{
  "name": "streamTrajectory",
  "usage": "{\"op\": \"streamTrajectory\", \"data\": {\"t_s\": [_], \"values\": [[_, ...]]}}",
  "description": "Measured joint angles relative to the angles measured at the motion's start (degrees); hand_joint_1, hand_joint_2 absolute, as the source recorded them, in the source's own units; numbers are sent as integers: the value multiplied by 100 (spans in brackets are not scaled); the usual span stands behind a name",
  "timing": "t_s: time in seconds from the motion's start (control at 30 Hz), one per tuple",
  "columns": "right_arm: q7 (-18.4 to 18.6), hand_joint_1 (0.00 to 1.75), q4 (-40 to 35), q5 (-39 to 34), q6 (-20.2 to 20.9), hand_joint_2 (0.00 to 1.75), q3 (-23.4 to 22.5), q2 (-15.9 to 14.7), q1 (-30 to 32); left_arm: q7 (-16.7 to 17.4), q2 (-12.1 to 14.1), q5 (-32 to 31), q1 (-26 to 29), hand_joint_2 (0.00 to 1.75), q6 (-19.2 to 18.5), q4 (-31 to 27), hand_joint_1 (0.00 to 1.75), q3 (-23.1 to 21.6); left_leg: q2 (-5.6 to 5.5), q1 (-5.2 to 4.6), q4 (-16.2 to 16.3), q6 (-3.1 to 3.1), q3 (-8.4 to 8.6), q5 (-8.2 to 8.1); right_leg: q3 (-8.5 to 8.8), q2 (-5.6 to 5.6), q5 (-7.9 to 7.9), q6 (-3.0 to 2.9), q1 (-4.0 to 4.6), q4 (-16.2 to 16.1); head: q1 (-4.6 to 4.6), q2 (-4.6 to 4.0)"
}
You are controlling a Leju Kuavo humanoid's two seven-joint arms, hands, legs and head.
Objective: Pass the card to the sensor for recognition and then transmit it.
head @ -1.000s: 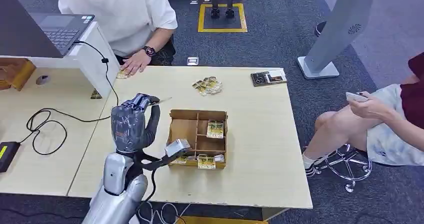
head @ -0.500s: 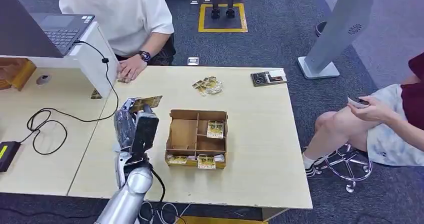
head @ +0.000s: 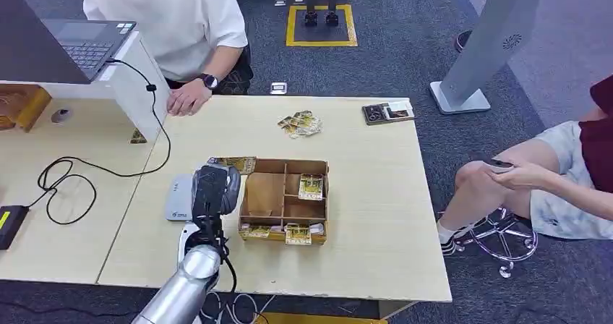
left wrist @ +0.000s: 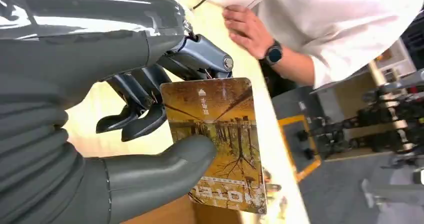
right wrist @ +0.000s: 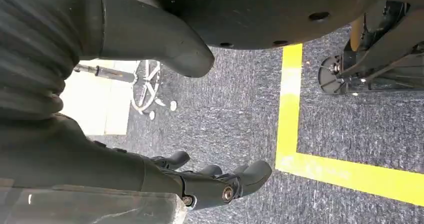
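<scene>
Card (left wrist: 217, 139) reading "HOTEL" pinched by left hand (left wrist: 125, 114) fingers; right hand (right wrist: 165, 114) empty, spread.

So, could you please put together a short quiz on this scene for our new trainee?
1. True or false: the left hand holds a card between thumb and fingers.
2. Which lies on the table just left of the left hand?
A. a grey sensor pad
B. a red mug
C. a pair of scissors
3. Fill in: the right hand hangs over grey carpet marked with a ____ line.

Key: 1 true; 2 A; 3 yellow.
</scene>
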Motion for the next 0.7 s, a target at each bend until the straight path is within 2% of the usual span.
{"op": "streamTrajectory", "data": {"t_s": [0.23,0.37,0.6,0.7], "values": [[0,0,0,4,17,175,0,-2,-2,296,180,-571,-155,175,149,698,175,-29,0,0,0,0,0,1,1,0,0,0,0,0,2,0],[0,0,0,4,20,175,0,-2,-2,357,241,-754,-257,175,253,1073,175,-27,-1,0,0,0,-1,0,1,-1,0,0,0,0,2,0],[0,0,0,4,9,175,0,-2,-3,248,291,-680,-332,175,363,1428,175,-26,-1,0,0,0,-1,0,1,-1,0,0,0,0,0,0],[0,0,-2,4,-2,175,0,-2,-3,103,291,-566,-333,175,499,1491,175,6,-1,0,0,0,-1,0,1,-1,0,0,0,0,2,0]]}}
